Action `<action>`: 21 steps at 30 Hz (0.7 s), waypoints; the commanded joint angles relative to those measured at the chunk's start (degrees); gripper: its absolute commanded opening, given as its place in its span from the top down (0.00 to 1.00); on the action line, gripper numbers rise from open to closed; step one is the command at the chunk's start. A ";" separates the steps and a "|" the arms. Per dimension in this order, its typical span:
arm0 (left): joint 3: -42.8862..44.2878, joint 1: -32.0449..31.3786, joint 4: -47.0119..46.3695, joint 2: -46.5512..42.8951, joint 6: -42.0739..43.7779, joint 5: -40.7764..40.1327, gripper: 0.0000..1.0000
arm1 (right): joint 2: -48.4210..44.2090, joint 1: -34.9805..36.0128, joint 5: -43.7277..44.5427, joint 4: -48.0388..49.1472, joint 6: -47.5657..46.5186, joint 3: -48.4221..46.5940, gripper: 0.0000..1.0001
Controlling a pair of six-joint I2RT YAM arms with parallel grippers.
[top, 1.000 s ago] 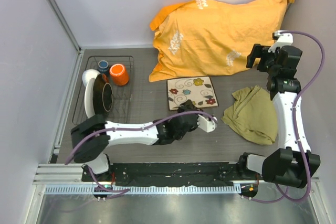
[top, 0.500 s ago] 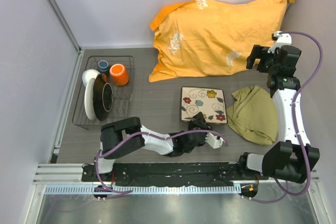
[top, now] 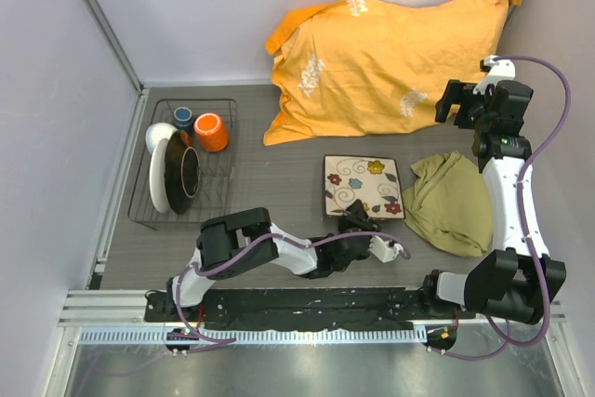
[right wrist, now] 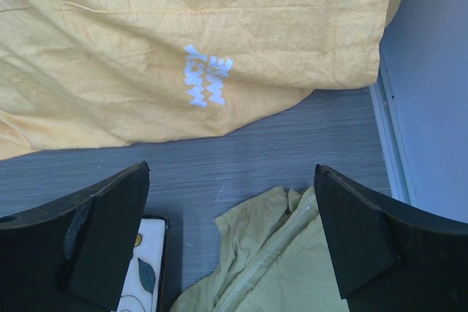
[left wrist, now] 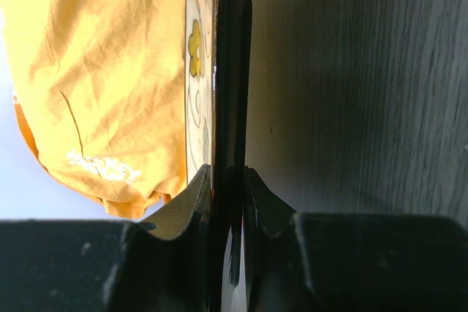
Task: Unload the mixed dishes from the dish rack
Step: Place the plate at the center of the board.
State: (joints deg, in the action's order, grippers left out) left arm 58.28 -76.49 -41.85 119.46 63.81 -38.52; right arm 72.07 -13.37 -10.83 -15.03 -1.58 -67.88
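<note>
Spanning the cell, the grey surface [top: 270,174] carries an orange cloth [top: 390,62] at the back right; dish rack [top: 219,183] at far left; olive cloth [top: 451,202] at right. Square flowered plate [top: 363,185] is out of the rack, between rack and olive cloth, just beside the latter; left end effector [top: 356,220] is clamped on its near edge, one finger on each face in the left wrist view; cannot tell whether it rests flat. In the rack: round dark-rimmed plate [top: 181,174] on edge, white bowl [top: 160,137] against it, orange mug [top: 211,131], blue cup [top: 183,117] behind. Right end effector [top: 456,99] raised over the orange cloth's edge, fingers wide apart, gripping nothing
</note>
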 commanded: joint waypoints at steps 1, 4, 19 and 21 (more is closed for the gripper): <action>5.17 -0.15 -14.14 -1.16 2.98 -3.93 1.00 | 0.00 -0.26 -0.95 2.28 -0.09 0.11 0.00; 5.96 -0.15 -13.53 0.07 3.25 -4.19 1.00 | -0.18 -0.26 -1.12 2.28 -0.09 0.20 0.00; 7.02 0.55 -8.08 1.48 1.84 -4.10 0.92 | -0.35 -0.35 -1.56 2.55 0.00 0.46 0.00; 6.85 0.55 -7.90 1.57 1.84 -4.02 0.90 | -0.27 -0.43 -1.65 2.46 0.00 0.46 0.00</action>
State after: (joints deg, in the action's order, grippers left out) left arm 61.69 -76.31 -40.73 123.02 64.69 -39.05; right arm 72.07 -13.37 -11.70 -14.98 -1.58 -67.48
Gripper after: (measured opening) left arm 0.209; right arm 0.996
